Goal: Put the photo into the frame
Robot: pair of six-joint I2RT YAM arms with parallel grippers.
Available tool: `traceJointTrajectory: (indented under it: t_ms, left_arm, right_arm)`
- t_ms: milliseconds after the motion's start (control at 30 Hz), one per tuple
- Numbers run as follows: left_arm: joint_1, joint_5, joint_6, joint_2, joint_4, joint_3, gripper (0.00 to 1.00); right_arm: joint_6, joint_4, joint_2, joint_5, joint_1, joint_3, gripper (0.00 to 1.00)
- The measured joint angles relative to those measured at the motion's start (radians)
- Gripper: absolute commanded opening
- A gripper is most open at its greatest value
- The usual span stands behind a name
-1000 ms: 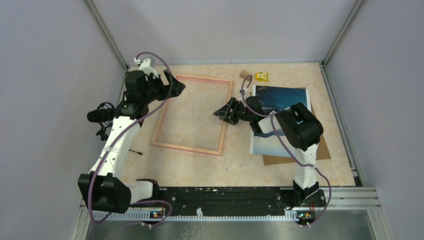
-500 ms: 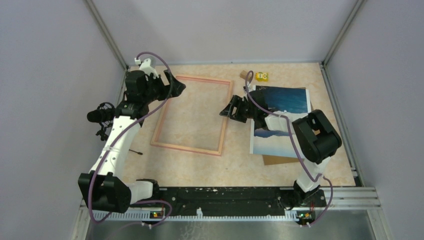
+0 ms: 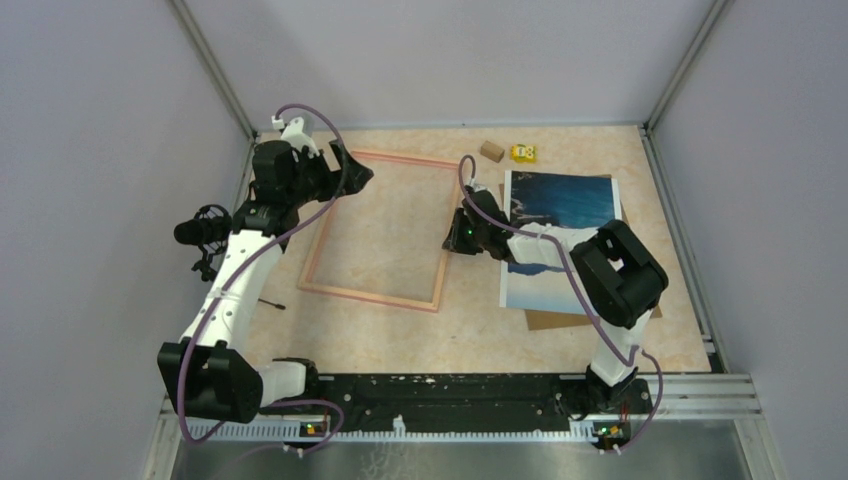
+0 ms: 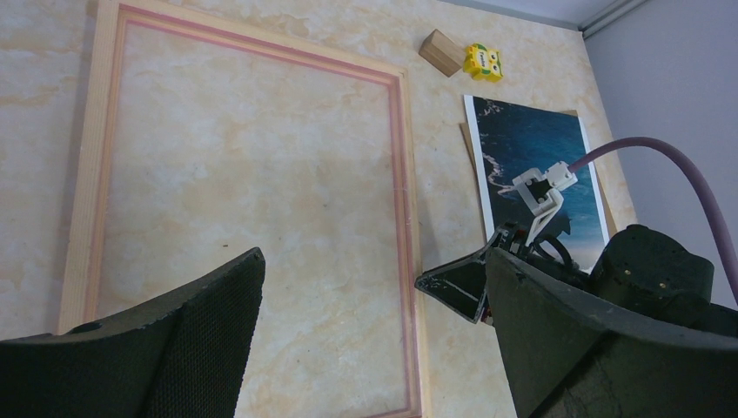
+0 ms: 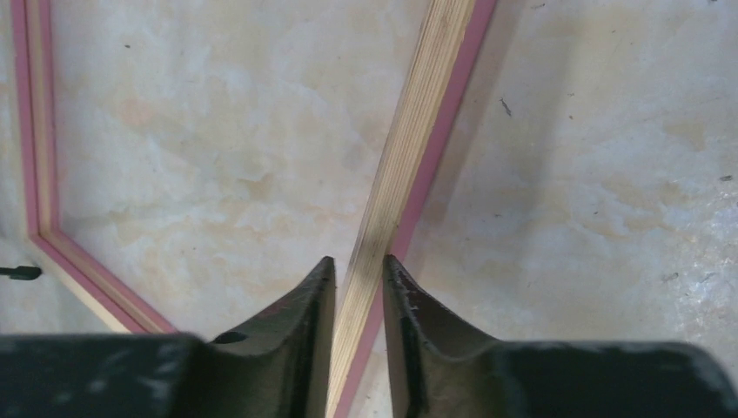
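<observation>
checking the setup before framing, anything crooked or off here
The frame lies rotated, not square with the photo, its right rail pinched in the right hand. A brown backing board pokes out unevenly from under the photo. Nothing looks spilled or broken.

Checked all views: nothing legible. Spotted dark markings on small yellow block near far edge of tabletop, too small and blurred to read; could be a face or a logo, cannot tell. Made out no lettering on the photo or the frame rails.
</observation>
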Motion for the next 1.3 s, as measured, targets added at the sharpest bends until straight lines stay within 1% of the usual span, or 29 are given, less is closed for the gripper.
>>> traceJointTrajectory:
  t_ms: [67,200,300,467,600,733,900,1100,1300]
  left_arm:
    - [0.0,0.002,0.0,0.0,0.0,0.0,0.98]
    - [0.0,0.003,0.0,0.0,0.0,0.0,0.98]
    - [0.0,0.004,0.0,0.0,0.001,0.0,0.98]
    - [0.0,0.006,0.0,0.0,0.001,0.0,0.98]
    - [0.0,0.006,-0.001,0.0,0.003,0.0,0.98]
    - [0.0,0.006,-0.001,-0.001,0.006,-0.001,0.98]
    - [0.0,0.006,-0.003,-0.001,0.007,-0.002,0.98]
    - [0.0,0.008,-0.004,-0.001,0.007,-0.003,0.98]
    - [0.0,0.023,-0.009,-0.001,0.007,-0.005,0.98]
  right_arm:
    - [-0.006,-0.025,0.006,0.027,0.006,0.014,0.15]
    - [-0.016,-0.066,0.035,0.06,0.014,0.059,0.15]
    - [-0.025,-0.089,0.07,0.081,0.023,0.115,0.19]
    - [-0.034,-0.11,0.097,0.108,0.033,0.156,0.26]
    - [-0.043,-0.141,0.121,0.143,0.043,0.2,0.29]
    - [-0.047,-0.166,0.154,0.161,0.05,0.25,0.33]
    - [-0.051,-0.2,0.198,0.178,0.057,0.32,0.34]
    - [-0.078,-0.286,0.243,0.213,0.071,0.418,0.31]
    - [-0.109,-0.296,0.235,0.24,0.073,0.412,0.31]
